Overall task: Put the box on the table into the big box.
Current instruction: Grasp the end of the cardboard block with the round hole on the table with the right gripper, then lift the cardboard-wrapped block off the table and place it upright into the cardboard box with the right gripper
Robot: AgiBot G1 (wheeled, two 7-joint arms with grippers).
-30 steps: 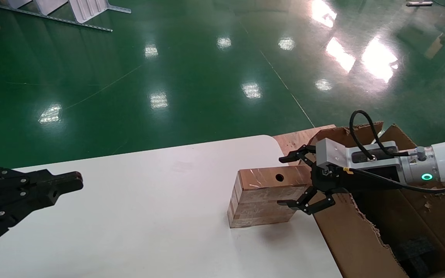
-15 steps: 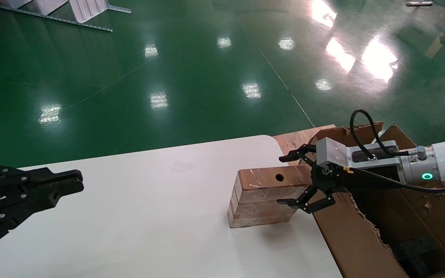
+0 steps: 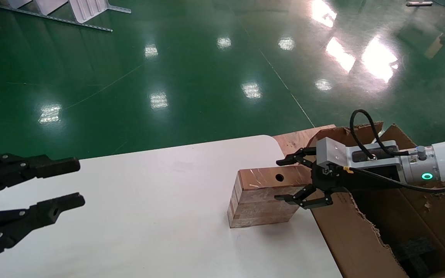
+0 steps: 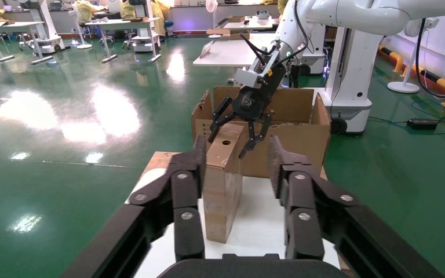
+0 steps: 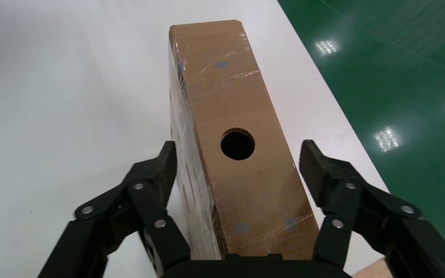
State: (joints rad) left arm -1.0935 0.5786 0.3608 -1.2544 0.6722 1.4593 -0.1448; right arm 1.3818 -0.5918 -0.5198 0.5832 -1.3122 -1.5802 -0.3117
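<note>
The small brown taped box [image 3: 253, 200] with a round hole in its top stands on the white table [image 3: 149, 216] near its right edge. My right gripper [image 3: 282, 180] is open, and its fingers straddle the box's right end without touching it. The right wrist view shows the box [image 5: 226, 81] between the spread fingers of that gripper [image 5: 239, 153]. The big torn carton [image 3: 361, 239] stands against the table's right edge, under the right arm. My left gripper [image 3: 76, 182] is open and empty above the table's left side, far from the box. The left wrist view shows that gripper [image 4: 237, 153] facing the box [image 4: 223, 191] and the carton [image 4: 301, 130].
A black foam block [image 3: 415, 247] lies inside the carton. A brown flap [image 3: 296, 139] lies by the table's far right corner. Shiny green floor [image 3: 207, 77] lies beyond the table. A white metal frame [image 3: 72, 15] lies on the floor far left.
My left gripper has opened from shut. My right gripper's fingers have drawn slightly closer round the box's end. The box has not moved.
</note>
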